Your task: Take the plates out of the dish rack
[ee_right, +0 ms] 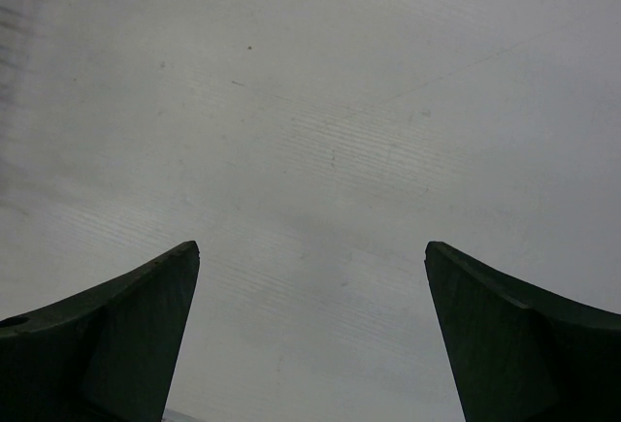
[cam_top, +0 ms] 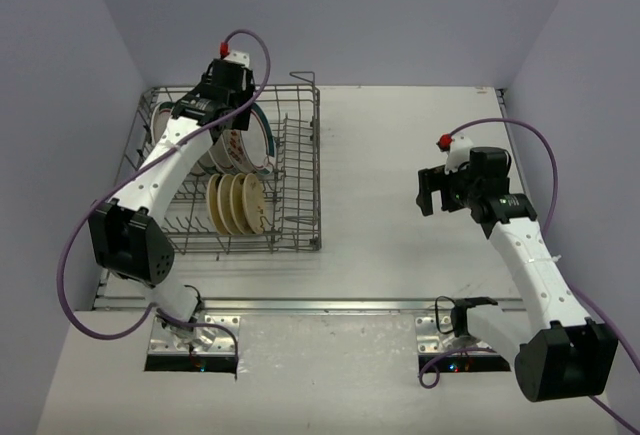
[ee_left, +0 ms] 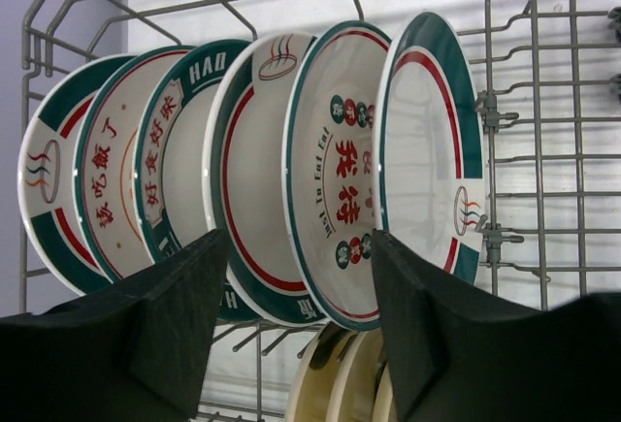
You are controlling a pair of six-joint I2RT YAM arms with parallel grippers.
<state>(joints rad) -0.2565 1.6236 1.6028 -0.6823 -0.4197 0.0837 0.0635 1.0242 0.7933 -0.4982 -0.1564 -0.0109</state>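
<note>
The grey wire dish rack (cam_top: 300, 170) stands at the left of the table. Several large white plates (cam_top: 238, 150) with green-and-red rims stand upright in its far row. Four tan plates (cam_top: 237, 205) stand in the near row. In the left wrist view the large plates (ee_left: 340, 170) fill the frame, with the tan plates (ee_left: 340, 383) below and rack wires (ee_left: 534, 150) at the right. My left gripper (ee_left: 299, 286) is open above the large plates, touching none; it also shows in the top view (cam_top: 228, 120). My right gripper (cam_top: 432, 192) is open and empty over bare table (ee_right: 310, 257).
The rack's raised wire side (cam_top: 310, 135) stands between the plates and the white table surface (cam_top: 400, 155). Purple walls close in the back and sides. A metal rail (cam_top: 330, 305) runs along the table's near edge.
</note>
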